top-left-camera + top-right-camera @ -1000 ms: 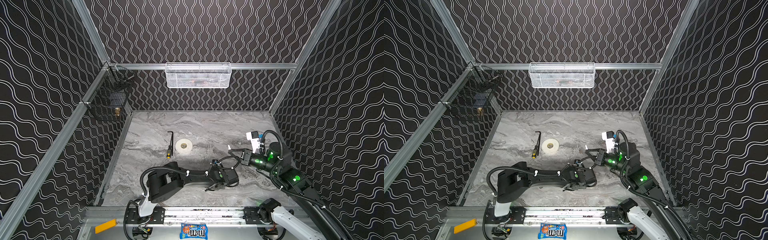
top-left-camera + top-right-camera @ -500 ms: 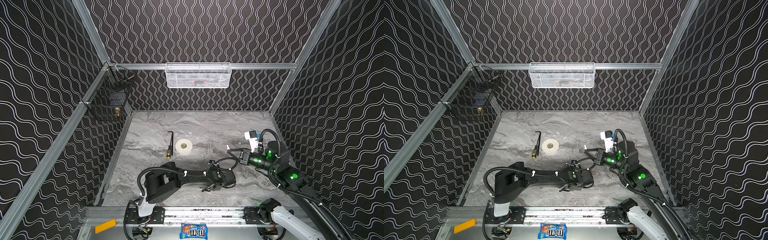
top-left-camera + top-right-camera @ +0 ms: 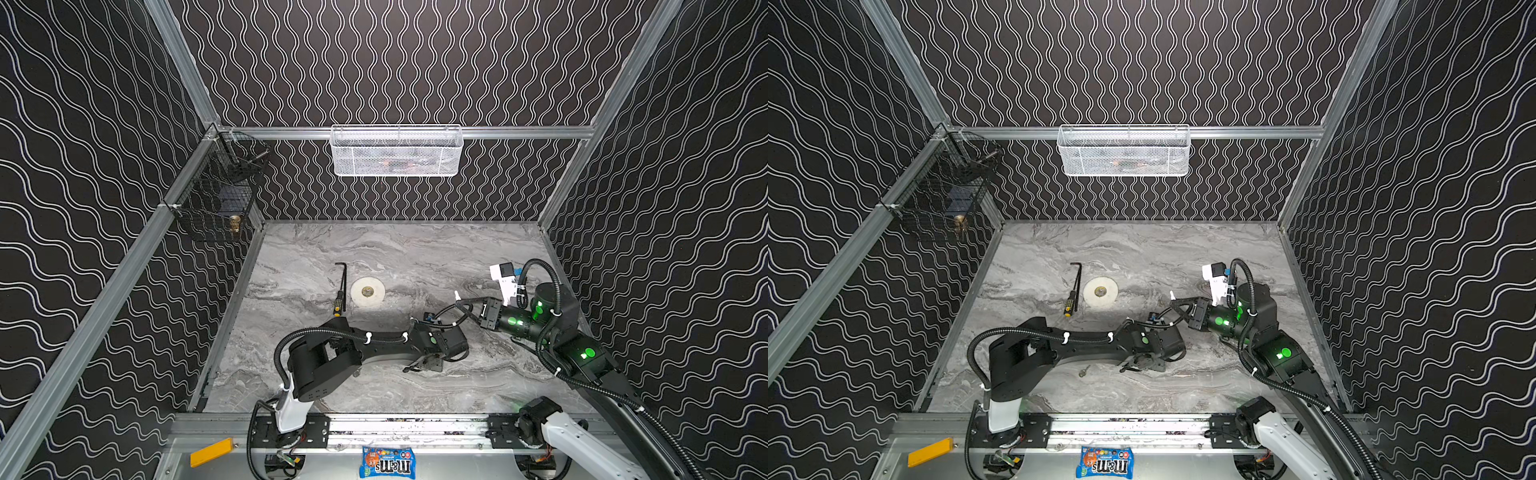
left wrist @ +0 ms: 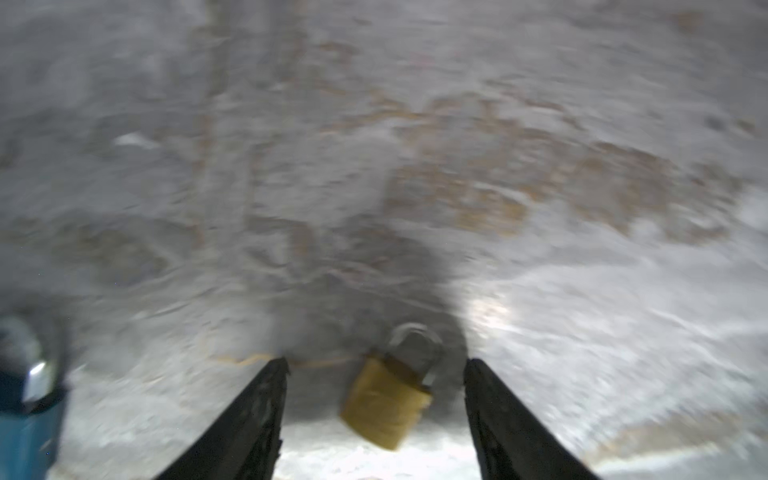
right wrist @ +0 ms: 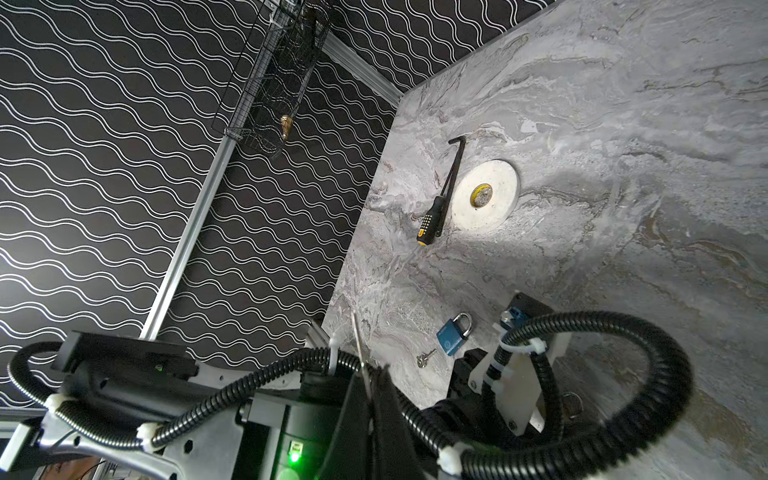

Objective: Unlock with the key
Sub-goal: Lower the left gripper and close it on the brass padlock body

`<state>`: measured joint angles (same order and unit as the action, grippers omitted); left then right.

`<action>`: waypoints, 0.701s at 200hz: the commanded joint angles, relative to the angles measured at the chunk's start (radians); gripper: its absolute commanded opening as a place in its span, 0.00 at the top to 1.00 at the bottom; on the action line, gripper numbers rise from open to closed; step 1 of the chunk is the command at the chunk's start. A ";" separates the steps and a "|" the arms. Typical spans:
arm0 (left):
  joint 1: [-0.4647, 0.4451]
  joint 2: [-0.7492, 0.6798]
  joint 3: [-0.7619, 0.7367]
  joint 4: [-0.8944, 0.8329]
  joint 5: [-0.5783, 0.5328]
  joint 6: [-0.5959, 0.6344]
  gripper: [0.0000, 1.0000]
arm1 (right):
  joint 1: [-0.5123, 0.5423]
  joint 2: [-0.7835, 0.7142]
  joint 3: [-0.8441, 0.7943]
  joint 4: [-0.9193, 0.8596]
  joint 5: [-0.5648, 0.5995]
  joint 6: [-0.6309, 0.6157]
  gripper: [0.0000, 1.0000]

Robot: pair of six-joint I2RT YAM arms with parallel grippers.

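A brass padlock (image 4: 384,405) with a steel shackle lies flat on the marble table, between the fingers of my left gripper (image 4: 376,361). That gripper is open and does not touch the padlock. In both top views the left gripper (image 3: 424,365) (image 3: 1142,363) is low over the table and hides the padlock. My right gripper (image 5: 370,370) (image 3: 457,296) hovers above the left wrist, shut on a thin silver key (image 5: 356,340) that sticks out past its tips. A blue padlock (image 5: 453,334) and a second small key (image 5: 426,358) (image 3: 1084,370) lie beside the left arm.
A black-handled L-shaped tool (image 3: 341,291) and a white disc (image 3: 368,292) lie mid-table. A white mesh basket (image 3: 397,151) hangs on the back wall and a black wire basket (image 3: 216,195) on the left wall. A candy pack (image 3: 387,465) lies on the front rail.
My left gripper has shifted a little to the left and towards the back and its jaws have widened slightly. The right gripper has kept the key and barely moved.
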<state>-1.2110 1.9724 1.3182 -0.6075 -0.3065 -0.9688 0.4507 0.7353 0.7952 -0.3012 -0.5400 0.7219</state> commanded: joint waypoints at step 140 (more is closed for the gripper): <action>-0.008 0.042 0.066 -0.097 0.062 0.055 0.41 | -0.004 -0.011 -0.007 -0.072 0.011 -0.025 1.00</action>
<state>-1.2148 2.0132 1.3819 -0.6689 -0.2508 -0.8917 0.4496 0.7280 0.7856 -0.3744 -0.5358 0.7136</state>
